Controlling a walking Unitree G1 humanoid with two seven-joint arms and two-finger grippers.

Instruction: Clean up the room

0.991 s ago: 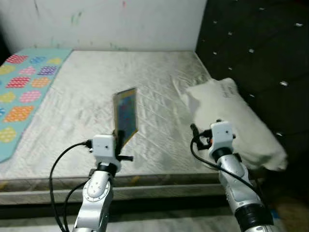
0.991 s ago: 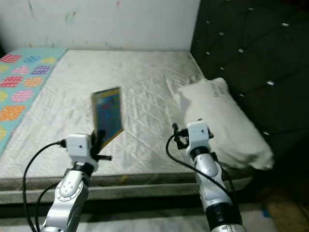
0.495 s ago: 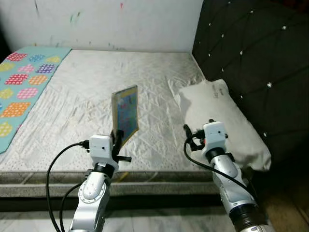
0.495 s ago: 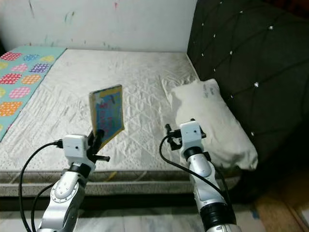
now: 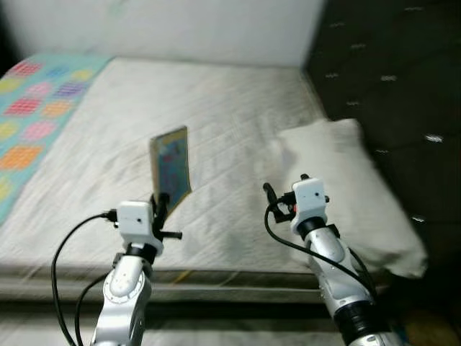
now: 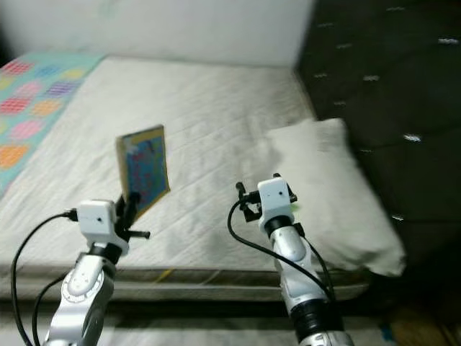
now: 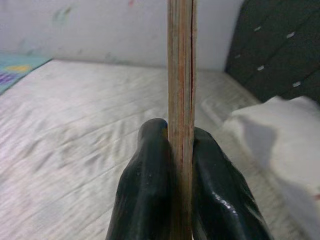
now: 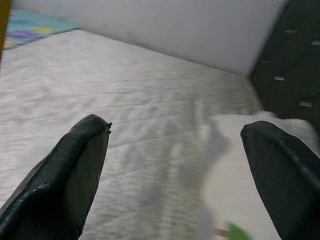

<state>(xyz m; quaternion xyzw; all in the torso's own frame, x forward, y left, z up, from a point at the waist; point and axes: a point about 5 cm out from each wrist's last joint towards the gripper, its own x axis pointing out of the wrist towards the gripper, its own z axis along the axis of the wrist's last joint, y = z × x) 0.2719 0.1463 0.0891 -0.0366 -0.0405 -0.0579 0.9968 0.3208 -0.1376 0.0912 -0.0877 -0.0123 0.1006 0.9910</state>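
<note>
Between the two black fingers of your left pincer [image 7: 180,185] a thin, flat book [image 5: 171,167] stands upright, clamped at its lower edge, its colourful cover raised above the quilted white mattress [image 5: 216,115]. You appear to be mid-carry; next you need a place to set the book down. Your right pincer [image 8: 175,165] hovers spread wide and empty, with the soft, rumpled white pillow [image 5: 360,194] just beyond it against the dark tufted headboard [image 5: 389,65].

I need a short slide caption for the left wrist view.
Left gripper clamps a thin book edge-on above the mattress.
</note>
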